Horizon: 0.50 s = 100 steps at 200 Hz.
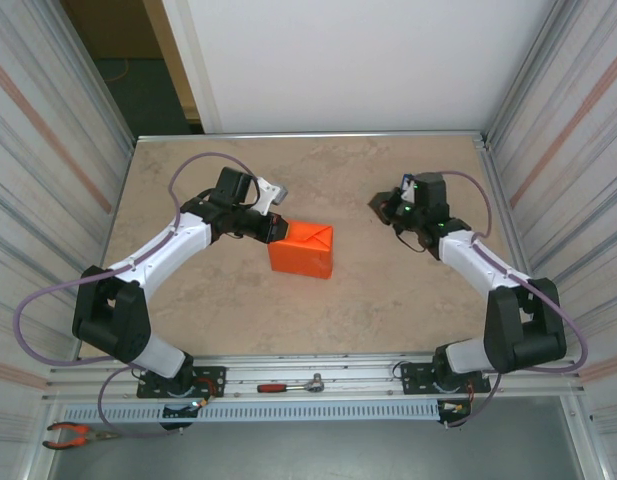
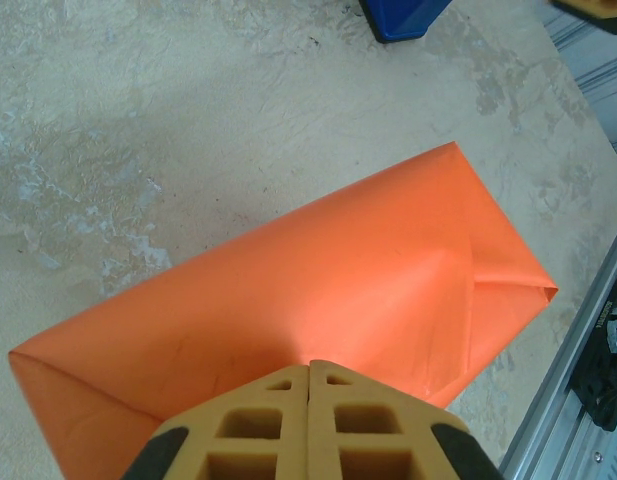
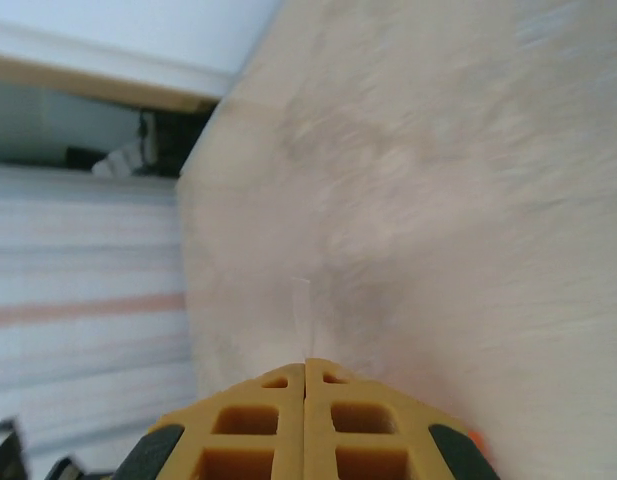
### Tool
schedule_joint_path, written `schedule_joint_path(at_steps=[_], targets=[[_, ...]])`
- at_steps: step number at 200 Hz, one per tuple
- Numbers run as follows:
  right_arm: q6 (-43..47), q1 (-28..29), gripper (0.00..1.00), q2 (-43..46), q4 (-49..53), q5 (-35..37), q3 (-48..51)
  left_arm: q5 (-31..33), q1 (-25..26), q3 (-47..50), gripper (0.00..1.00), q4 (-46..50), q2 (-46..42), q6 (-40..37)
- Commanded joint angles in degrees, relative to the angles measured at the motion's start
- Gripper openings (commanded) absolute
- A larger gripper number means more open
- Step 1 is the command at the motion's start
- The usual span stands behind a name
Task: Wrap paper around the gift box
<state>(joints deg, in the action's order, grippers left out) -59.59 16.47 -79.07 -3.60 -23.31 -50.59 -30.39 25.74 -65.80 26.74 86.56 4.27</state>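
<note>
The orange paper (image 1: 302,249) is folded around a box form and lies near the middle of the table (image 1: 188,190), with a triangular flap on its top side. The gift box itself is hidden under the paper. At the far edge of the left wrist view, a blue object (image 2: 401,14) stands on the table, well apart from the package.

The left arm is bent at the elbow and reaches to the right. The left gripper (image 1: 279,231) is at the far left corner of the package. Its fingers (image 2: 258,425) are pressed together with nothing between them, and their tips lie against the paper's surface.

The right arm is bent toward the far right of the table. The right gripper (image 1: 380,207) points left, well apart from the package. Its fingers (image 3: 258,425) are together too, above bare tabletop.
</note>
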Motion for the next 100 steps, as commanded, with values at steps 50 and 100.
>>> schedule_joint_path(at_steps=[50,100], targets=[[-6.7,19.8,0.00,3.3,3.9,13.9,-5.5,2.0,0.3,3.1,0.06,6.3,1.1,0.1],[-12.7,27.9,0.00,1.9,2.3,23.2,-4.8,2.1,0.4,3.1,0.06,6.2,0.8,0.1]])
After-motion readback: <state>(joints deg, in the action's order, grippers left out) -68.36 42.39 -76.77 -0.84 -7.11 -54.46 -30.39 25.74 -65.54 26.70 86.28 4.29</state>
